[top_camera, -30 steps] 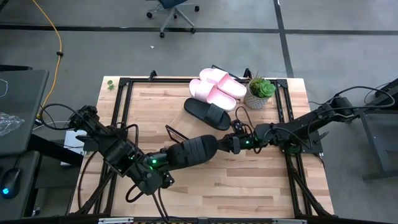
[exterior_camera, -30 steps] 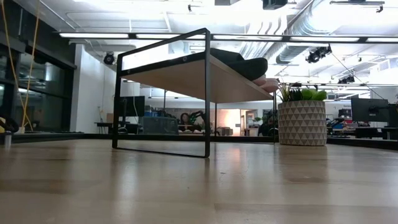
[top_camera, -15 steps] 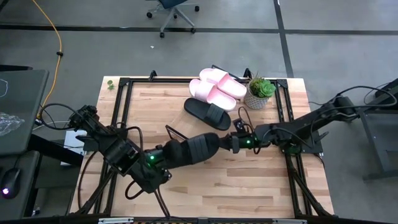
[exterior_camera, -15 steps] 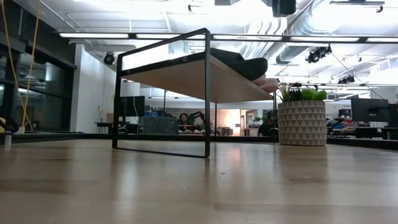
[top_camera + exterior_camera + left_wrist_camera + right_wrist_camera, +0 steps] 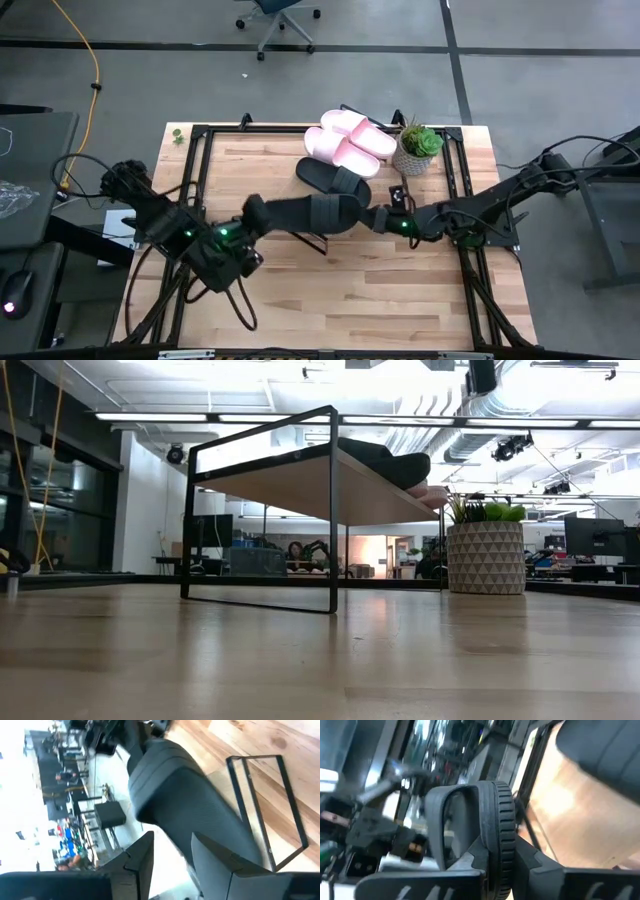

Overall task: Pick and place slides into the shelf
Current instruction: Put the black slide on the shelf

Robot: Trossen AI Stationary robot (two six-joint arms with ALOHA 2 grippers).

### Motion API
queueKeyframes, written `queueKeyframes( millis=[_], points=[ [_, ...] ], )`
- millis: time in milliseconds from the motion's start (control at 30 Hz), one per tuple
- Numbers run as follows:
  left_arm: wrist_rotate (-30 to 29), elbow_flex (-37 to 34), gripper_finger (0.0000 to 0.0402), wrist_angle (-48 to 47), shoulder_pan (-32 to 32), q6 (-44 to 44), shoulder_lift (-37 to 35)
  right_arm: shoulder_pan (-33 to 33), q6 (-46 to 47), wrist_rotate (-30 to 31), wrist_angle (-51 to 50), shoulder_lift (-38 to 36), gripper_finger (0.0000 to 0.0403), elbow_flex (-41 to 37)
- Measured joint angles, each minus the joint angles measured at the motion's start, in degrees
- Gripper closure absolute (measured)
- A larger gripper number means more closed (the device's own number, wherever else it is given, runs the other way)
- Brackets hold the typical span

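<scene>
A black slide (image 5: pixel 310 212) hangs above the table between my two grippers. My right gripper (image 5: pixel 383 219) is shut on its right end. My left gripper (image 5: pixel 180 865) stands open at the slide's left end (image 5: pixel 255 210), its fingers apart, with the sole (image 5: pixel 190 805) running past one finger. On the shelf (image 5: pixel 300 485) lie a second black slide (image 5: pixel 335 178) and two pale pink slides (image 5: pixel 345 140), soles down on the slanted board. The low view shows the shelf's black frame with that black slide (image 5: pixel 395 463) on top. My right gripper pinches the black slide's sole between its two fingers at the end nearer the strap (image 5: pixel 502 835), coming level from the table's right and lying along the slide. The slide is lifted clear of the table and reaches out toward my left gripper. My left gripper: I cannot tell whether its open fingers (image 5: pixel 220 860) touch the slide's sole.
A potted plant (image 5: pixel 418 148) in a patterned white pot stands at the far right, beside the pink slides. The shelf's black end frame (image 5: pixel 265 805) stands on the planks below the held slide. Bare planks (image 5: pixel 350 290) lie toward the near edge.
My left gripper has gone toward the table's far and left edges and a little up. The black slide's left end has swung toward the far edge with it. Its right end has stayed by my right gripper, so the slide now lies level across the table, about as high as before.
</scene>
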Motion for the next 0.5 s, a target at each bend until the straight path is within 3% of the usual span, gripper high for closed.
queueKeyframes(
  millis=[333,500],
  points=[
    [-0.43,0.01,0.0285,-6.05,0.00,-14.97,-3.49,9.26,9.72,22.94,0.07,1.14,0.0385,0.00],
    [-0.36,0.00,0.0285,-7.84,-0.39,-19.93,-3.45,11.93,14.58,30.30,2.33,3.26,0.0385,0.00]
  ],
)
